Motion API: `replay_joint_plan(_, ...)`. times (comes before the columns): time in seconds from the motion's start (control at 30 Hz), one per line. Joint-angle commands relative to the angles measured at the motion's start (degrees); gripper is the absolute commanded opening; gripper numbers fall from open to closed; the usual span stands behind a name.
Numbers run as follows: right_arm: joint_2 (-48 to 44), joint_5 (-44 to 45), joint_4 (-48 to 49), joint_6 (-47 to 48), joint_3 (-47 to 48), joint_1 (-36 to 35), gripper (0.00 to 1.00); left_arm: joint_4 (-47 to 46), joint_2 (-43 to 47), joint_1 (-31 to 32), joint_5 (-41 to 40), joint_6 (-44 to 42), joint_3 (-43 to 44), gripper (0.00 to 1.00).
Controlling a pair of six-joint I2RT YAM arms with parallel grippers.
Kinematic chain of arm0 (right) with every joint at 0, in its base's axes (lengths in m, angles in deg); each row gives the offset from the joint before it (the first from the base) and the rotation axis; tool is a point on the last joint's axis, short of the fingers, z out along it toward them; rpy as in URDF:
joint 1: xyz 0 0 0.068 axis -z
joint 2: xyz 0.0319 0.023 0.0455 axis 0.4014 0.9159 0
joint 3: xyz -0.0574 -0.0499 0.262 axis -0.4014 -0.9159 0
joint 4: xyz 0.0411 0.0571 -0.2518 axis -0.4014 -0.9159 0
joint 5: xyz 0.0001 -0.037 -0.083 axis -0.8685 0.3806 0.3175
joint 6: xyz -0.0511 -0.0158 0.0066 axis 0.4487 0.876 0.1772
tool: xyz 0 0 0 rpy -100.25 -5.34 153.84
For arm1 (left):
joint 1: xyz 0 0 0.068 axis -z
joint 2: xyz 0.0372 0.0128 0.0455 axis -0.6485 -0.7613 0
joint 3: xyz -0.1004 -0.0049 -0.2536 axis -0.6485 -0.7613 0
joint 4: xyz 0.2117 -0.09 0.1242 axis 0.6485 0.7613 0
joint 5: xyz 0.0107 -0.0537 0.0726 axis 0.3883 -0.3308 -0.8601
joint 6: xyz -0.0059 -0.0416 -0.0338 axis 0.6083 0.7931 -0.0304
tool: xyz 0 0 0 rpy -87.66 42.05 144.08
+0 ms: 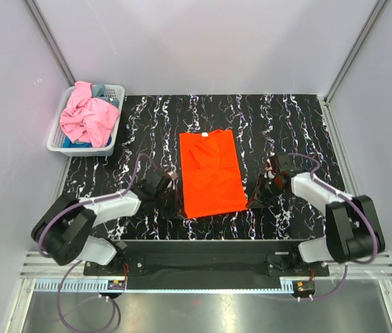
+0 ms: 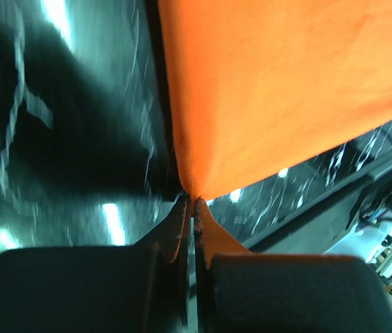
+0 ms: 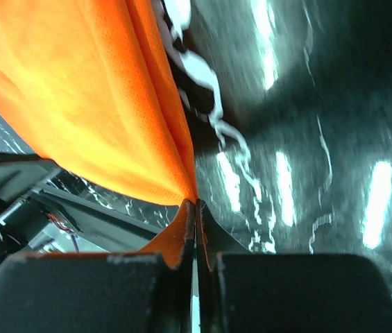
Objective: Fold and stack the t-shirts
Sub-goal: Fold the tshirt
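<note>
Black marbled tabletop (image 1: 293, 132) holds the orange t-shirt (image 1: 211, 173) mid-frame, partly folded, with left gripper (image 2: 193, 202) and right gripper (image 3: 196, 203) each pinching a lower corner. Pink t-shirt (image 1: 88, 116) and blue-grey t-shirt (image 1: 100, 91) wait crumpled in the basket (image 1: 117, 88), upper left.

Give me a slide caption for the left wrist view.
Left hand shut on the orange t-shirt, its cloth drawn taut over the dark marbled table.
</note>
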Motion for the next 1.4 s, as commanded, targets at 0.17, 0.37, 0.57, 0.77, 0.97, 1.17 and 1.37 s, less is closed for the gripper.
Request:
replay_joint_plan(0.17, -14.0, 2.0, -5.4, -5.4, -5.4, -1.6, 0.00, 6.2, 13.3, 3.7, -5.6, 5.7, -3.9, 0.00)
replay_joint_plan(0.37, -18.8, 2.4, -7.4, -7.2, -6.7, -3.1, 0.00, 10.3, 18.3, 4.5, -8.3, 6.5, -2.4, 0.00)
replay_joint_plan(0.57, -21.9, 2.4, -9.7, -7.3, -5.6, -3.8, 0.00, 10.4, 19.5, 5.0, -7.7, 6.5, -2.4, 0.00)
replay_joint_plan(0.77, -23.0, 3.0, -10.5, -7.8, -2.7, -3.8, 0.00, 12.8, 18.8, 5.0, -8.3, 5.8, 2.3, 0.00)
replay_joint_plan(0.97, -23.8, 5.6, -13.9, -7.3, 2.0, -3.8, 0.00, 20.0, 18.8, 5.0, -13.2, 3.6, 10.1, 0.00)
replay_joint_plan(1.17, -20.3, 8.6, -15.7, -6.4, 9.7, -3.8, 0.00, 22.5, 15.5, 4.3, -16.0, 1.9, 17.8, 0.00)
replay_joint_plan(1.37, -11.7, 12.4, -16.0, -4.1, 20.7, -3.8, 0.00, 23.1, 10.0, -0.4, -16.6, -1.7, 26.6, 0.00)
